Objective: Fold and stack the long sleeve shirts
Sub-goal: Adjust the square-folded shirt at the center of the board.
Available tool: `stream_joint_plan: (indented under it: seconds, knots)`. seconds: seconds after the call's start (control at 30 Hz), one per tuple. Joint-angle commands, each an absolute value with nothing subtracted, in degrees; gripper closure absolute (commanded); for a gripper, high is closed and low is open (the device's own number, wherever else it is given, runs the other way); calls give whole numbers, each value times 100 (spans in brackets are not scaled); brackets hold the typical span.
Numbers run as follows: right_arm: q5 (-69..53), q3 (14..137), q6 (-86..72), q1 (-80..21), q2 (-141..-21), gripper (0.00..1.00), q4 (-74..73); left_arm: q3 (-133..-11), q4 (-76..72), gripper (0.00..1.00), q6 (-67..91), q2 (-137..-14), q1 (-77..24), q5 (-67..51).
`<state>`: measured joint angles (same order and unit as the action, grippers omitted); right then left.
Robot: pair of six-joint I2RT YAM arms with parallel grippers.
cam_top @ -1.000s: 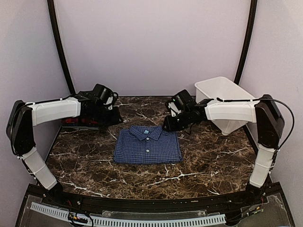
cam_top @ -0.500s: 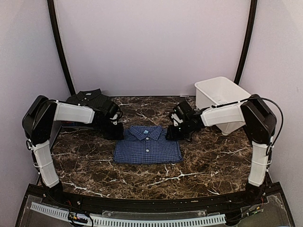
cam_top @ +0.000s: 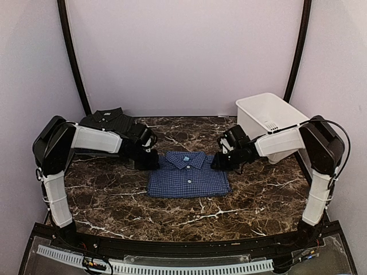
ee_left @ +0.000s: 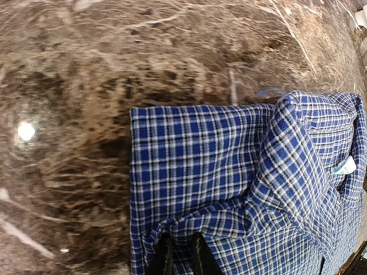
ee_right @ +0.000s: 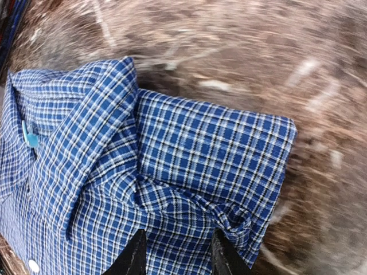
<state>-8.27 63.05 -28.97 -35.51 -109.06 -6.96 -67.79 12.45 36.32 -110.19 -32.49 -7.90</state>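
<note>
Left gripper (cam_top: 151,161) moved off the dark shirt (cam_top: 108,121) to the blue shirt (cam_top: 188,177), now pinches one shoulder, right gripper (cam_top: 221,162) part open on the other, shirt dragged slightly right.

The top camera sits high behind the arm bases and looks forward and down over the whole brown marble-patterned table (cam_top: 114,195). It sees the folded blue white-checked button-up shirt (cam_top: 188,175) at the centre from far off. The left wrist camera looks down from very close, with the left gripper (ee_left: 182,260) at 6 o'clock of its frame and the shirt's collar (ee_left: 298,149) at 3 o'clock. The right wrist camera is equally close, with the right gripper (ee_right: 179,256) at 6 o'clock and the collar at 9 o'clock. All three views share the collar, the shoulders and the marble beside them.
</note>
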Motion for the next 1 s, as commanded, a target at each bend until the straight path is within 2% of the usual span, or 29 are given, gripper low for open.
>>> stream_joint_plan:
  seconds: [0.0,0.43,0.8,0.97]
  knots:
    - [-450,5722,-2780,-3245,-10654,64,-1096,-6959,1275,88,4055,-11437,-3694,-1173]
    - [-134,4723,-2675,-2561,-9835,64,-1142,-7856,827,85,4716,-11962,-4355,-1223]
    - [-316,5065,-2594,-2563,-9296,62,-1391,-8691,1657,78,4196,-11838,-4346,-944]
    - [-485,5377,-2521,-2561,-8853,55,-1557,-8820,1868,72,4026,-11404,-4215,-786]
